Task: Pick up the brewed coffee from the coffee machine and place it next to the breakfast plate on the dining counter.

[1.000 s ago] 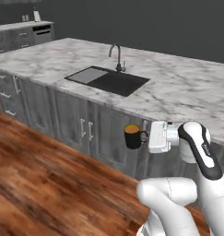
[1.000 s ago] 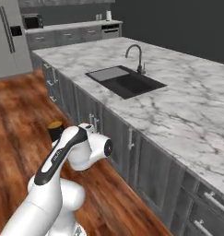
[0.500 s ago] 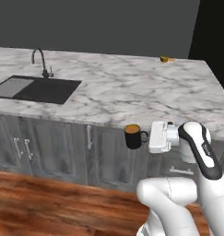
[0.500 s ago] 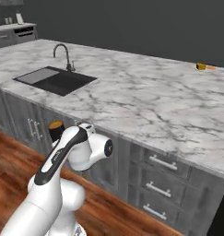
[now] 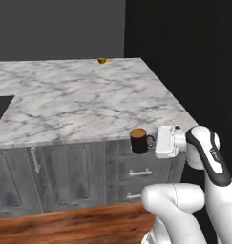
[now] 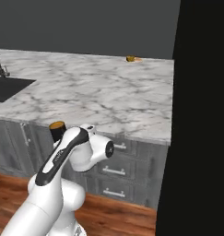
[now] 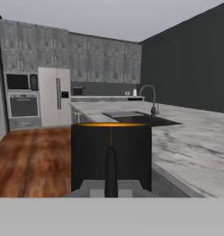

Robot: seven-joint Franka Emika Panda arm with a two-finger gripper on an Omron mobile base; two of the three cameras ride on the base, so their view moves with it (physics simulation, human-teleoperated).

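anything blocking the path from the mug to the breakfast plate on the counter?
Nothing visible. The mug, shut in the end effector, hangs off the counter's near edge. Bare marble runs from there to the plate at the far edge.

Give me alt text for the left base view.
A white robot arm holds a black mug of coffee by its handle, in front of grey cabinet drawers just below a marble counter's edge. A small plate sits at the counter's far edge.

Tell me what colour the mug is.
Black, with an orange-brown top; the mug shows best in the left base view.
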